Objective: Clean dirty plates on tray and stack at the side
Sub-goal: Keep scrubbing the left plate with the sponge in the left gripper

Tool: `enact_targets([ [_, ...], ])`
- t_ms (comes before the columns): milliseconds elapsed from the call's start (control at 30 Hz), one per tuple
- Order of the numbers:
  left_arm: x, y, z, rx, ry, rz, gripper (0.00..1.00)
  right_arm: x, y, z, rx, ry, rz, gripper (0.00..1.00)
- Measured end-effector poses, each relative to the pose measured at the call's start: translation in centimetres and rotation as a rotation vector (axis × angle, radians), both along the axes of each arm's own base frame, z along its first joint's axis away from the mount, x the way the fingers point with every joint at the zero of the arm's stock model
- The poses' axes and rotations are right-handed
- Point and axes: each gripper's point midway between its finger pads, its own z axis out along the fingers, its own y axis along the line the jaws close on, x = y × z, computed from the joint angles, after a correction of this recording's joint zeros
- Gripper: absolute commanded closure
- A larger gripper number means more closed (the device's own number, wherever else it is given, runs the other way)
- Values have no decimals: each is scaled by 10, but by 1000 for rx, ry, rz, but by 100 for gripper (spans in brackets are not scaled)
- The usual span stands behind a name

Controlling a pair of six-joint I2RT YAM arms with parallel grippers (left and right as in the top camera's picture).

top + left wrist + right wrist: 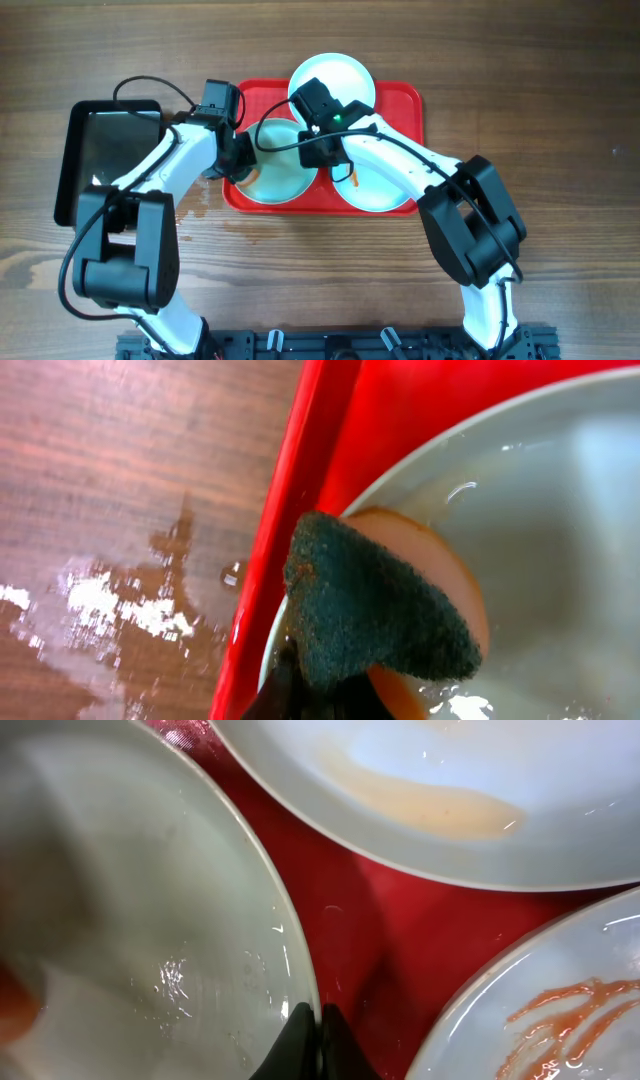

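Three white plates sit on the red tray [400, 103]. A black pan [110, 150] lies off the tray's left side, apart from it. The near-left plate [275, 178] fills the tray's near-left corner, the near-right plate [378, 195] fills its near-right corner, and the far plate [345, 72] overhangs the tray's far rim. None is stacked beside the tray yet, so I judge this to be the scrubbing step on the first plate.

The left gripper [310, 698] reaches in over the tray's left rim. Its fingers are clamped tight on a sponge [370, 610], which is pressed against the near-left plate's edge with the green scouring face toward the camera. The right gripper [315, 1038] hangs over the tray's middle, fingers closed together at that plate's inner rim. Whether they pinch the rim or only brace it, I cannot tell.

The near-left plate looks wet and mostly clear. The other two carry a pale orange band [430, 808] and thin orange streaks [570, 1010]. A wet patch [110, 600] lies just outside the tray's left rim.

The next move is probably to finish the wipe. After that it calls for a firm hold on a slick rim to lift the plate off the tray.
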Motion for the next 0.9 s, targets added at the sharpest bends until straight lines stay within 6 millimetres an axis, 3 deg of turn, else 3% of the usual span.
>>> enact_targets([
  [133, -3, 4, 15, 12, -19, 6, 96, -1, -1, 0, -4, 2, 0, 96],
  [333, 8, 13, 78, 10, -201, 29, 96, 0, -5, -1, -14, 3, -7, 96],
  [500, 17, -17, 87, -150, -244, -20, 96, 0, -5, -1, -16, 2, -11, 96],
  [600, 17, -39, 77, -212, -219, -66, 96, 0, -5, -1, -16, 2, -11, 96],
  [767, 0, -77, 27, -240, -65, -151, 96, 0, -5, -1, -16, 2, -11, 96],
  [900, -9, -82, -1, -224, 12, -164, 96, -1, -6, -3, -21, 9, -12, 96],
])
